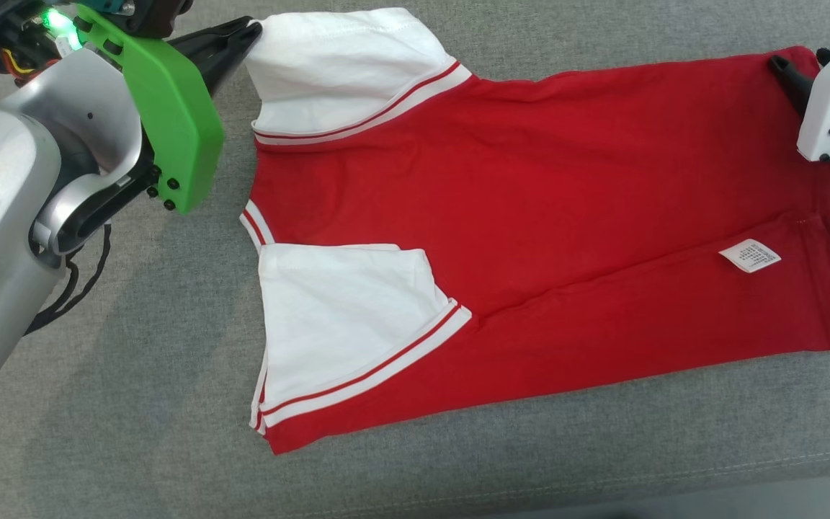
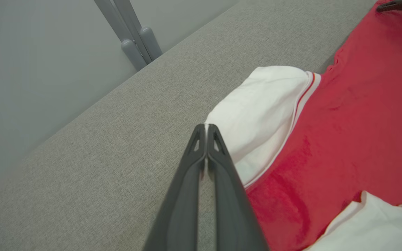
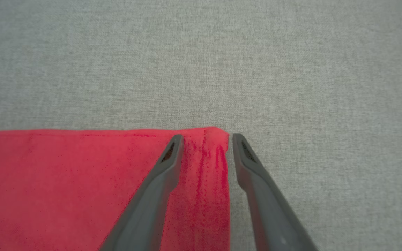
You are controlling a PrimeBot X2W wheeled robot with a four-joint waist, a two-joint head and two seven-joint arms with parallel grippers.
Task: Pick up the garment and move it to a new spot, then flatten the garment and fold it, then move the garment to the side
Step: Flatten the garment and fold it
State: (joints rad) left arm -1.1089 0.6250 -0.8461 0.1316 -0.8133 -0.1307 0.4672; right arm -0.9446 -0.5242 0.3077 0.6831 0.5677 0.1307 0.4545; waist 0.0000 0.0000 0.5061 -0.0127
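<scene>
Garment (image 1: 530, 216), red with white sleeves, lies flat on the grey cloth surface (image 1: 134, 396) in the head view, sleeves toward the robot's left and hem toward its right. A white label (image 1: 750, 254) sits on the red cloth near the hem. The left gripper (image 1: 249, 32) meets the outer corner of the far sleeve (image 1: 343, 65). The right gripper (image 1: 800, 59) is at the far hem corner.

In the left wrist view, the left gripper (image 2: 206, 127) has its fingers pressed together, with a thin sliver of white sleeve edge pinched between the tips. The rest of the garment (image 2: 344, 139) spreads to the right.

In the right wrist view, the right gripper (image 3: 207, 137) has its fingers apart. They straddle the corner of the red hem (image 3: 208, 174), one over the cloth and the other over bare grey surface just beside the edge.
</scene>
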